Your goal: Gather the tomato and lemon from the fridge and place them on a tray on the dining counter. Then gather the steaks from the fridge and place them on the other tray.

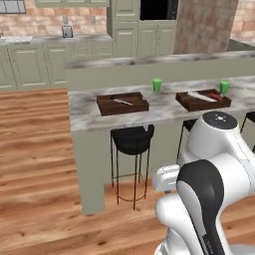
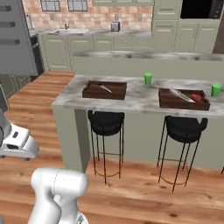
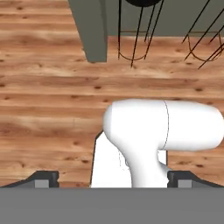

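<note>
Folded low at the base, the white arm points its two-finger gripper (image 3: 112,177) down at the plank floor, dark tips spread wide with nothing held. Beyond, on the grey-white marbled dining counter (image 2: 140,98), the left dark wooden tray (image 2: 105,90) carries a knife; the right dark wooden tray (image 2: 183,99) holds another knife and the small red-orange tomato (image 2: 196,97). No writing is readable.
</note>
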